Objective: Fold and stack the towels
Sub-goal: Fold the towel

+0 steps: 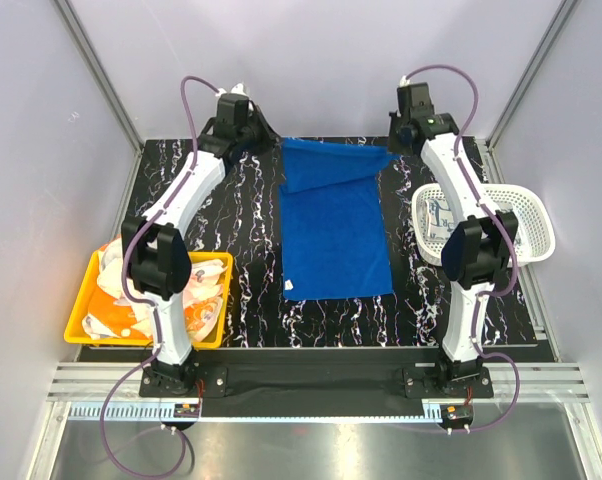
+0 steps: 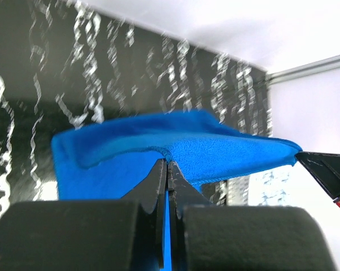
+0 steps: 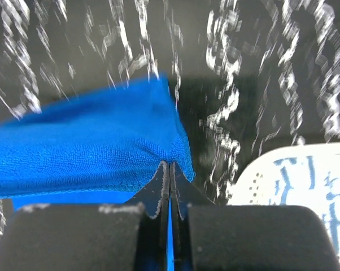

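Both pincers are clenched on the blue towel's [image 1: 336,235] far corners, the left gripper [image 2: 169,164] and the right gripper [image 3: 170,164] holding its terry edge off the black marbled table [image 1: 231,220]. Each arm stretches alongside the towel. Left of it sits a yellow bin [image 1: 81,320] of orange-patterned towels [image 1: 196,300]; right, a white perforated basket [image 1: 536,215].

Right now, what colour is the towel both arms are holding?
Solid royal blue; the soft cloth towel shows best from the top external view.
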Robot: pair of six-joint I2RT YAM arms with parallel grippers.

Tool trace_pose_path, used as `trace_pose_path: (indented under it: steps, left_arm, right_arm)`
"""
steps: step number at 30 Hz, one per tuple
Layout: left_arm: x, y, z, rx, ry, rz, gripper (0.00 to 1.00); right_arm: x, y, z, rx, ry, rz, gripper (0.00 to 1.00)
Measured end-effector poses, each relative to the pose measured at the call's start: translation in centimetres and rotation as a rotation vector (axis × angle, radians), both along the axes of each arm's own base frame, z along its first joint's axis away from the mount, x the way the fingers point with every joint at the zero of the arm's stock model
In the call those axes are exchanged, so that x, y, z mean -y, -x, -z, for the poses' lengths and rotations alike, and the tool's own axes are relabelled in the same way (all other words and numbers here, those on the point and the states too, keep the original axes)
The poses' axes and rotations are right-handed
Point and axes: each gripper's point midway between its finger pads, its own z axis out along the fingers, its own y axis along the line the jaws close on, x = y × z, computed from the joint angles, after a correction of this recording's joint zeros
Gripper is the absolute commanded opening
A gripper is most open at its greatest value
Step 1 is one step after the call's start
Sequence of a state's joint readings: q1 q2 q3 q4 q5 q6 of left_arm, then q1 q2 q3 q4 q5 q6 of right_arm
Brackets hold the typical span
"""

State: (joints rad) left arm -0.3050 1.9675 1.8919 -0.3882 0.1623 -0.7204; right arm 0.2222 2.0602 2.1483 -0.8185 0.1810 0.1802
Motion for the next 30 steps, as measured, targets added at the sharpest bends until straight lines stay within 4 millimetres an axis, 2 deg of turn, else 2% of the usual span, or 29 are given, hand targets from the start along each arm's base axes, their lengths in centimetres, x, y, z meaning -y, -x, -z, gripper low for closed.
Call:
trace_pose_path:
  steps: [5, 8, 12, 18, 21, 26, 30]
  left_arm:
    - [-0.4, 1.2, 3.3, -0.073, -0.036, 0.007, 0.00]
    - [-0.4, 1.7, 3.7, -0.088, -0.042, 0.015, 0.00]
    - [-0.3, 2.1, 2.8, -0.072, -0.038, 0.034, 0.00]
    - [-0.4, 3.5, 0.4, -0.030, -0.029, 0.062, 0.00]
    - [-0.5, 3.9, -0.7, -0.011, -0.028, 0.072, 0.00]
    - [-0.4, 4.5, -1.3, 0.000, -0.027, 0.090, 0.00]
    - [-0.5, 5.5, 0.0, -0.032, -0.030, 0.101, 0.00]
  right_arm:
    - [-0.2, 2.3, 5.3, -0.134, -0.009, -0.013, 0.00]
    - [-0.3, 3.6, 6.4, -0.171, -0.020, -0.019, 0.00]
    - [-0.4, 4.4, 5.2, -0.151, -0.041, -0.023, 0.00]
    - [-0.3, 5.4, 1.4, -0.070, -0.066, -0.024, 0.00]
    - [-0.2, 6.1, 0.4, -0.050, -0.077, -0.028, 0.00]
    - [-0.3, 7.2, 0.2, -0.055, -0.091, -0.038, 0.00]
    - [-0.3, 8.1, 1.1, -0.080, -0.096, -0.041, 0.00]
